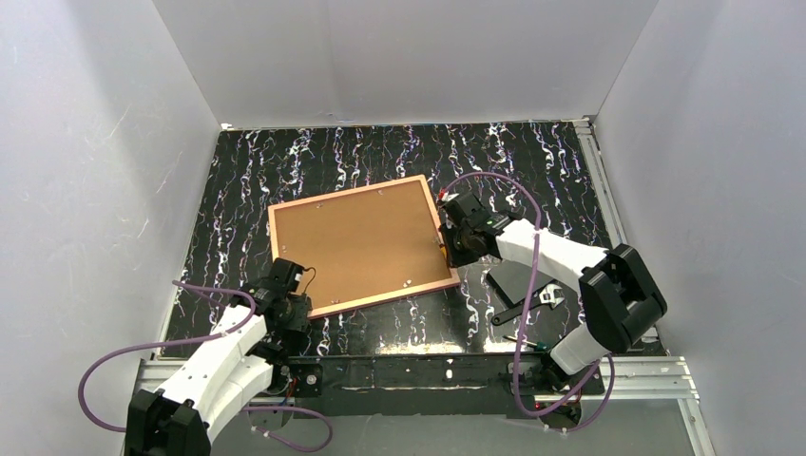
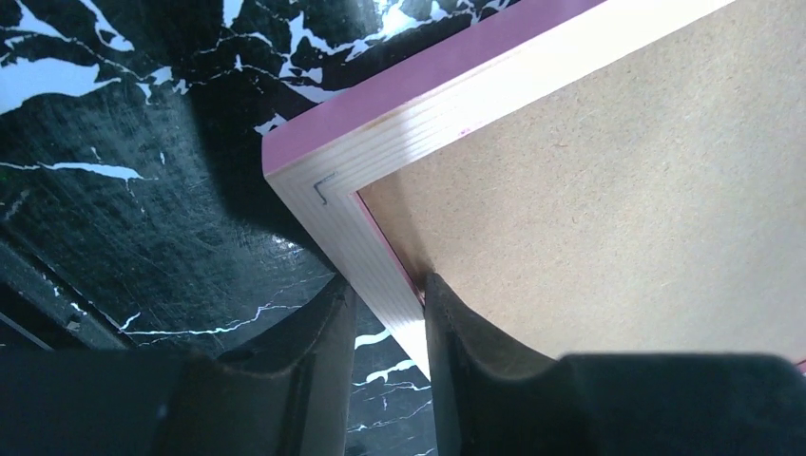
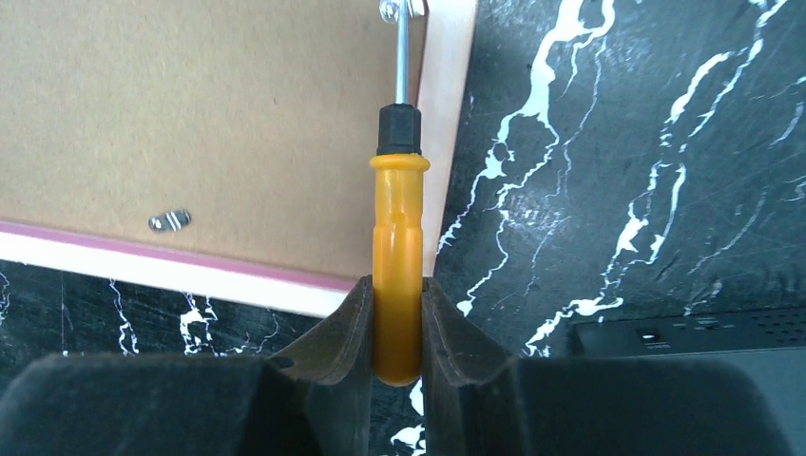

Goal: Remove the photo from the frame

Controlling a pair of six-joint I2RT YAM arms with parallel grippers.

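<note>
STATE: frame (image 2: 380, 142) lay face-down on tabletop (image 1: 380, 152), photo hidden under backing board (image 1: 356, 242); left gripper (image 2: 385, 285) jaws pinched its corner rail; right gripper (image 3: 397, 294) jaws held orange-handled screwdriver (image 3: 397, 228) | RISK: tip could skid off retaining tab (image 3: 392, 9), gouging board; frame might pivot

Pink frame (image 2: 418, 114) rail — between jaws

Left arm (image 1: 214, 356): reaches forward and right, wrist low.
Left gripper (image 2: 385, 290): jaws pinch frame (image 2: 399, 123) rail by its corner.
Right arm (image 1: 551, 252): elbow bent, forearm pointing left.
Right gripper (image 3: 397, 285): jaws clamp screwdriver (image 3: 397, 218) handle.
</note>
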